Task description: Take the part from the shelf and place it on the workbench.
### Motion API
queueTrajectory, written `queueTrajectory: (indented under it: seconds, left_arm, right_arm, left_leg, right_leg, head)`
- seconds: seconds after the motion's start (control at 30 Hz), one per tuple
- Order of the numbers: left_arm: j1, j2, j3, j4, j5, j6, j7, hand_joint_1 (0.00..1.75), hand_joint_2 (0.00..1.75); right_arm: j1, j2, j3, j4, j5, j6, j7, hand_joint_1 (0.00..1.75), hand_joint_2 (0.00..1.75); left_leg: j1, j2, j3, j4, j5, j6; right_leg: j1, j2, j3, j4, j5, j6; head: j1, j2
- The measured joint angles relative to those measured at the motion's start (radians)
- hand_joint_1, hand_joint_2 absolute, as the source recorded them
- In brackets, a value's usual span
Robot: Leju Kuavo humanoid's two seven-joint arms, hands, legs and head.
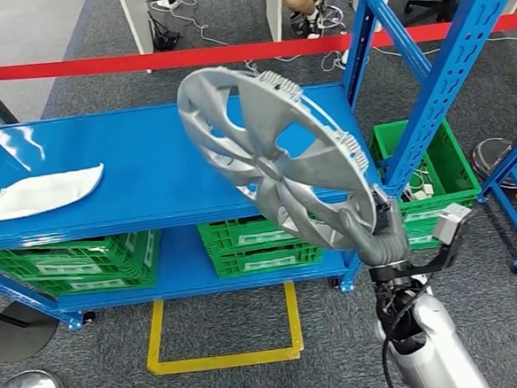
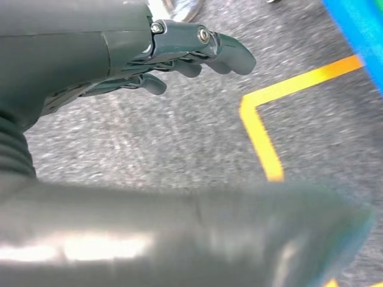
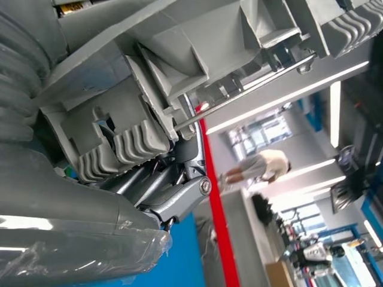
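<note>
Wheel cover [image 1: 273, 153] gripped at rim by right robot hand [image 1: 379, 234], held tilted above blue shelf [image 1: 141, 180] for carrying clear. Left robot hand [image 2: 181, 54] hung empty, fingers loosely spread.

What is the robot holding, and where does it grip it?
The right hand grips a silver wheel cover at its lower rim edge. The left hand holds nothing.

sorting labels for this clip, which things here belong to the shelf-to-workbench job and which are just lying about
Job:
- silver wheel cover, tilted, lifted above the shelf top
- right hand, gripping the cover's rim
- blue shelf

Lying about:
- white curved panel on the shelf top
- green crates on the lower level
- red barrier tape
- yellow floor marking
- left hand, holding nothing
</note>
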Motion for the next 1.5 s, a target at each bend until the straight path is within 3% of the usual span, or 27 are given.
queueTrajectory:
  seconds: [0.23, 0.47, 0.97, 1.17, 1.33, 1.4, 1.43, 1.5]
  left_arm:
    - [-0.002, 0.000, 0.023, 0.000, 0.029, -0.100, -0.049, 0.00, 1.75]
    - [-0.002, 0.003, 0.035, 0.000, 0.037, -0.118, -0.048, 0.00, 1.75]
    - [-0.002, 0.003, 0.064, 0.000, 0.062, -0.150, 0.039, 0.00, 1.75]
    - [0.001, 0.003, 0.115, 0.000, 0.117, -0.195, 0.077, 0.00, 1.75]
    - [0.003, 0.004, 0.147, 0.000, 0.149, -0.217, 0.132, 0.00, 1.75]
    - [0.002, 0.002, 0.155, 0.000, 0.151, -0.205, 0.139, 0.00, 1.75]
    - [0.001, 0.001, 0.157, 0.000, 0.151, -0.198, 0.141, 0.00, 1.75]
    - [0.001, 0.000, 0.162, 0.000, 0.148, -0.185, 0.146, 0.00, 1.75]
  right_arm:
    - [0.025, 0.000, -0.019, -0.083, -0.058, 0.072, 0.003, 1.75, 1.75]
    - [0.034, -0.001, -0.025, -0.136, -0.049, 0.090, -0.001, 1.75, 1.75]
    - [0.034, -0.019, -0.025, -0.180, 0.035, 0.173, -0.055, 1.75, 1.75]
    - [0.032, -0.025, -0.026, -0.186, 0.074, 0.199, -0.071, 1.75, 1.75]
    - [0.027, -0.029, -0.034, -0.187, 0.082, 0.206, -0.084, 1.75, 1.75]
    - [0.021, -0.029, -0.042, -0.189, 0.081, 0.210, -0.089, 1.75, 1.75]
    - [0.017, -0.029, -0.045, -0.190, 0.081, 0.212, -0.089, 1.75, 1.75]
    - [0.014, -0.029, -0.050, -0.191, 0.081, 0.216, -0.090, 1.75, 1.75]
  left_leg:
    - [0.000, 0.000, 0.000, 0.000, 0.000, 0.000]
    - [0.000, 0.000, 0.000, 0.000, 0.000, 0.000]
    - [0.000, 0.000, 0.000, 0.000, 0.000, 0.000]
    - [-0.006, 0.000, -0.001, 0.002, -0.003, 0.006]
    - [-0.011, 0.000, -0.002, 0.002, 0.003, 0.021]
    - [-0.005, 0.003, 0.001, -0.009, 0.015, 0.029]
    - [0.000, 0.005, 0.002, -0.015, 0.019, 0.031]
    - [0.004, 0.007, 0.002, -0.017, 0.021, 0.033]
  right_leg:
    - [0.000, 0.000, 0.000, 0.000, 0.000, 0.000]
    - [0.000, 0.000, 0.000, 0.000, 0.000, 0.000]
    - [0.000, 0.000, 0.000, 0.000, 0.000, 0.000]
    - [-0.007, -0.001, 0.000, -0.001, 0.000, 0.004]
    - [-0.013, 0.000, 0.001, -0.004, 0.006, 0.018]
    - [-0.011, -0.001, -0.008, 0.010, -0.011, 0.027]
    - [-0.010, -0.002, -0.021, 0.042, -0.037, 0.030]
    - [-0.013, -0.004, -0.065, 0.161, -0.109, 0.036]
  head:
    - [0.000, 0.000]
    - [0.000, 0.000]
    - [0.000, 0.000]
    - [0.000, 0.000]
    - [-0.001, 0.000]
    - [0.001, 0.000]
    - [0.003, 0.000]
    - [0.006, 0.000]
